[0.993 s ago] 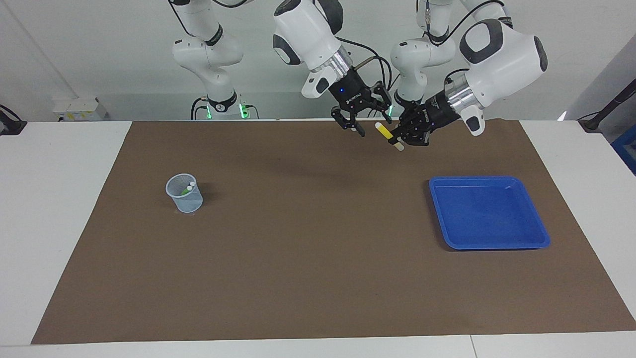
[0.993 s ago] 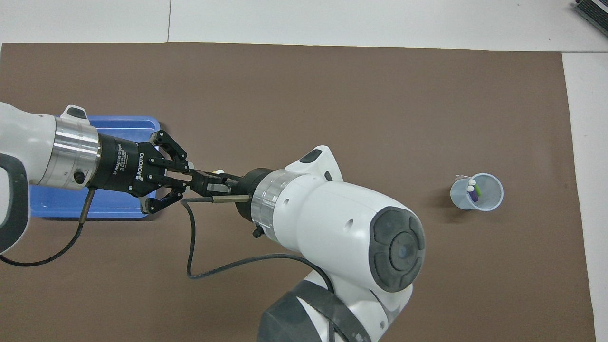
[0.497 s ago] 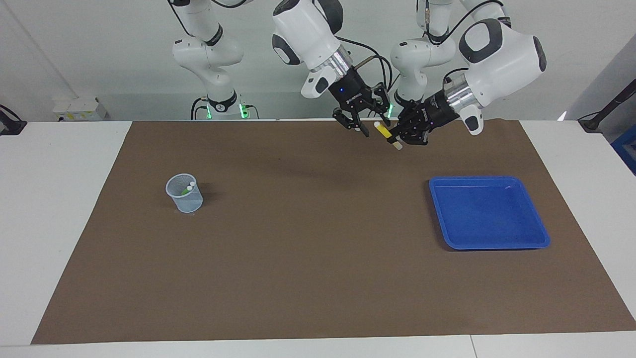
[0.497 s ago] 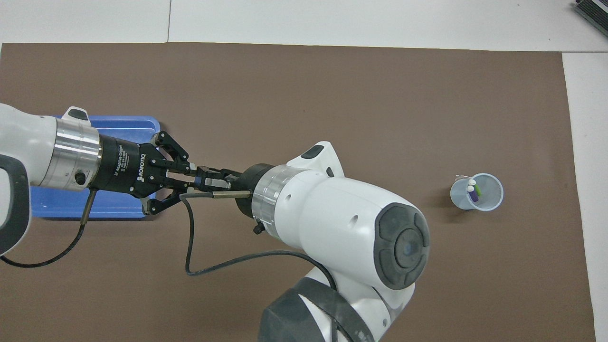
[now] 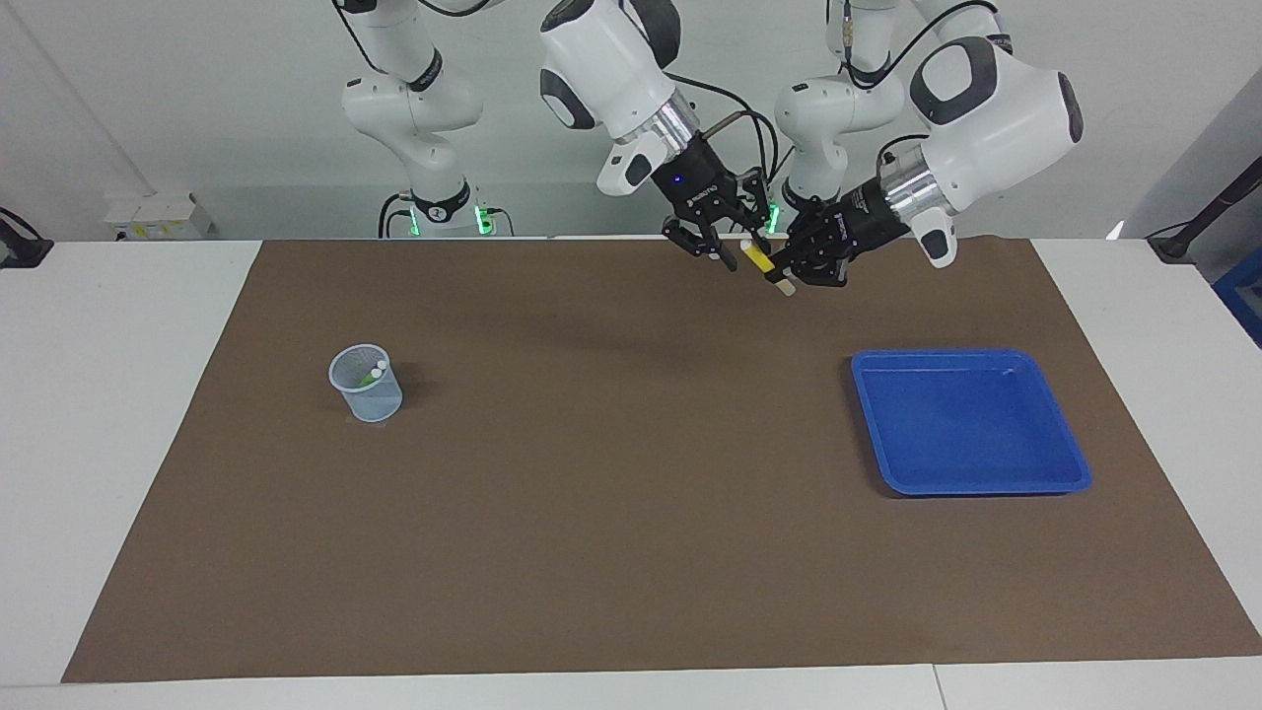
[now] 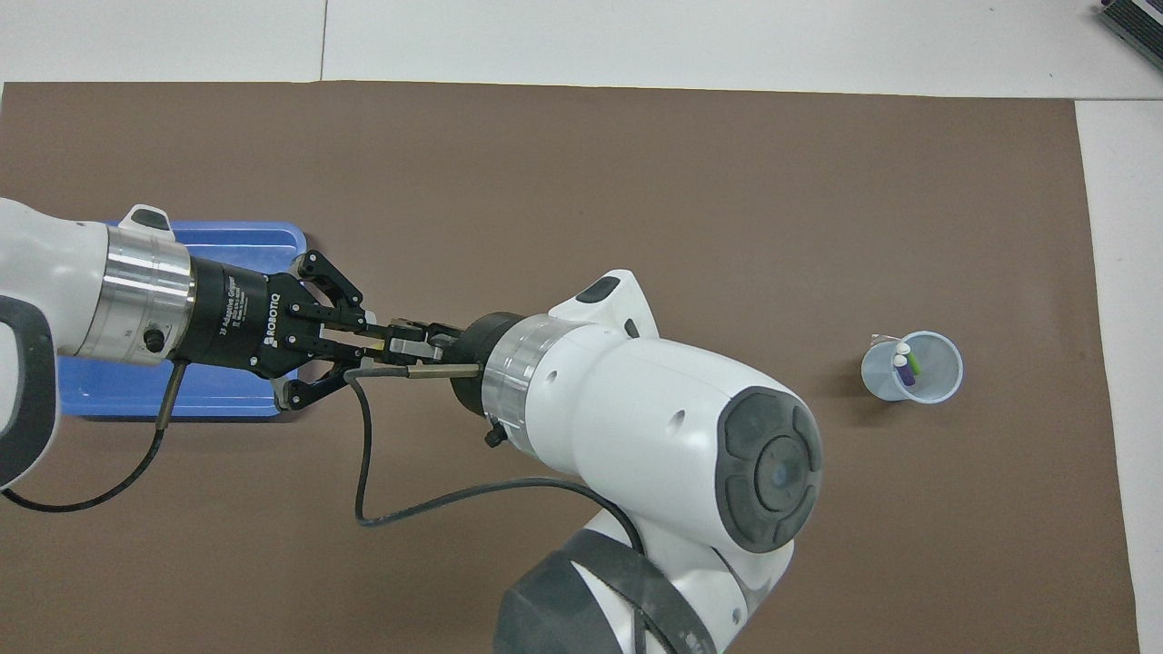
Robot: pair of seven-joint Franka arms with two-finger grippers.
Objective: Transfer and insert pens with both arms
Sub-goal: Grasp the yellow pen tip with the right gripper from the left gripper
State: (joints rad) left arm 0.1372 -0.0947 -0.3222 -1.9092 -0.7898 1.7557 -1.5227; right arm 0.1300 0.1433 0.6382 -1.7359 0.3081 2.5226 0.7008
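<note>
Smooth white tabletop under a matte brown mat with straight cut edges. Toward the left arm's end, a glossy blue plastic tray, square with rounded corners and a raised rim, nothing visible inside. Toward the right arm's end, a small translucent pale-blue cup, tapered and round-mouthed, holding a purple pen and a green pen, both leaning, whitish ends up. Up in the air over the mat's edge nearest the robots, between tray and cup: a slim yellow pen with a pale whitish end, tilted, lower end pointing down toward the mat. Left tool, black with splayed outer links, clamped on the yellow pen's lower part. Right tool, black with a small blue light on its body, brought in at the pen's upper end with fingers drawn close around it; cannot tell whether firmly gripping yet. White glossy arm shells, silver ribbed wrist rings, a black cable looping from the right wrist. "ROBOTIQ" readable in white on the left tool's body in the overhead view.
</note>
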